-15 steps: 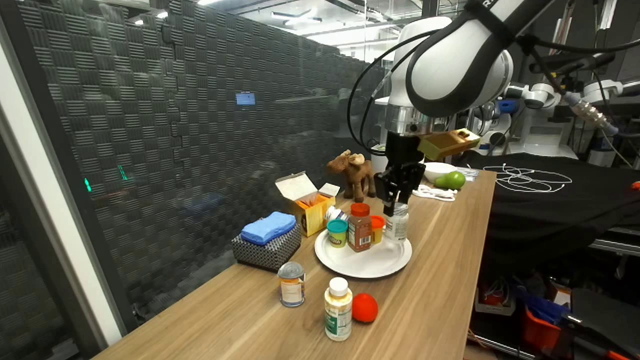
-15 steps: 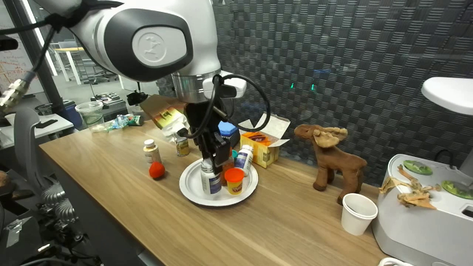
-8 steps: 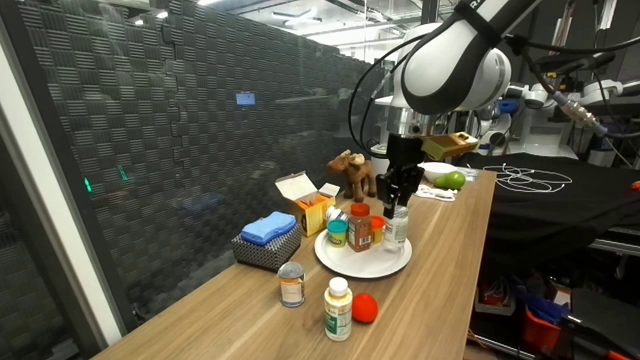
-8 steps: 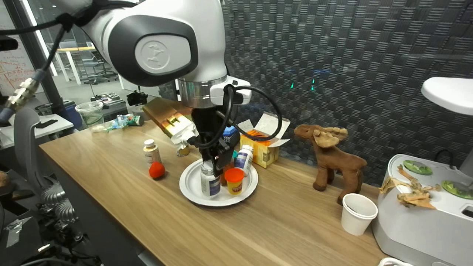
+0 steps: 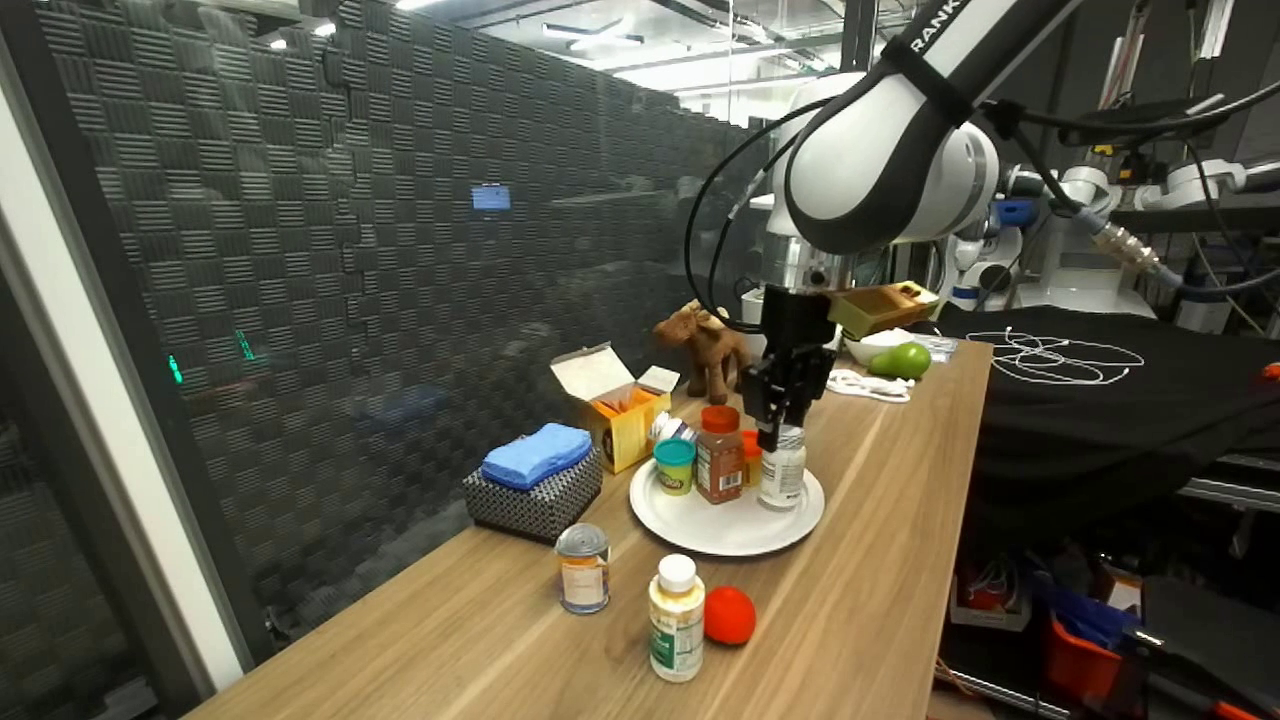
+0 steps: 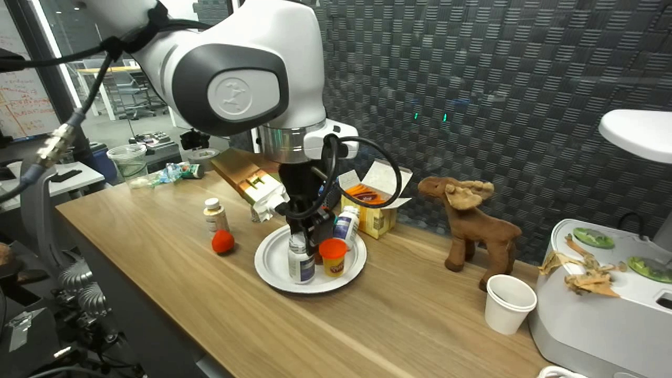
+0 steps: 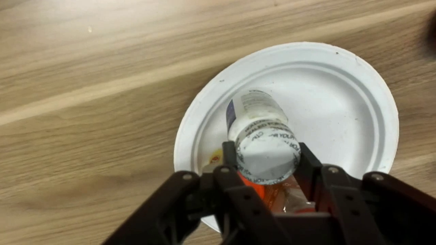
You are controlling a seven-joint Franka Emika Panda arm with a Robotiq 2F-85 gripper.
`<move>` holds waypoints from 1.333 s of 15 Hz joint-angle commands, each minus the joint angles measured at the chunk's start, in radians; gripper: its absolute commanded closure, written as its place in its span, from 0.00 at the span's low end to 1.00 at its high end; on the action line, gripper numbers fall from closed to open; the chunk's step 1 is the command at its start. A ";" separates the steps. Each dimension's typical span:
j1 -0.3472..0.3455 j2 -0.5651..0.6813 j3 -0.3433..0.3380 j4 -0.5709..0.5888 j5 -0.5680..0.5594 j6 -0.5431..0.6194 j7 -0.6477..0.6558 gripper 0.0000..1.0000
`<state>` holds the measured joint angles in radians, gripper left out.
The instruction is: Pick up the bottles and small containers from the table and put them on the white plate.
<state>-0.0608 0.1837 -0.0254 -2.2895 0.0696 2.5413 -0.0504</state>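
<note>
My gripper (image 7: 266, 149) is shut on the cap of a white bottle (image 7: 259, 109), one finger touching each side. The bottle is near-upright and low over the white plate (image 7: 337, 109); in both exterior views its base looks on or just above the plate (image 5: 725, 535). Also on the plate are a brown jar with a red lid (image 5: 720, 470), a teal-lidded tub (image 5: 674, 475), a yellow tub with an orange lid (image 6: 334, 262) and a tilted white bottle (image 6: 345, 227). A silvery can (image 5: 583, 575) and a white-capped bottle (image 5: 677, 635) stand on the table (image 5: 850, 590).
A red ball (image 5: 730, 615) touches or nearly touches the white-capped bottle. A dark box with a blue cloth (image 5: 537, 455) and an open yellow carton (image 5: 630, 430) stand beside the plate. A toy moose (image 6: 472, 226) and white cups (image 6: 508, 307) are farther along the table.
My gripper has come down with the white bottle in it. The bottle has shifted slightly inward over the plate, closer to the plate's surface. The other things stay put.
</note>
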 commanded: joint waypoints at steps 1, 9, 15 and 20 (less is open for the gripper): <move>0.008 0.009 0.004 0.018 0.002 0.031 0.003 0.79; 0.014 0.001 0.002 -0.020 -0.026 0.078 0.015 0.08; 0.065 -0.146 -0.014 -0.182 -0.111 0.294 0.136 0.00; 0.099 -0.277 0.009 -0.267 -0.383 0.270 0.441 0.00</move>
<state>0.0165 0.0099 -0.0311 -2.4966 -0.1987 2.8418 0.2457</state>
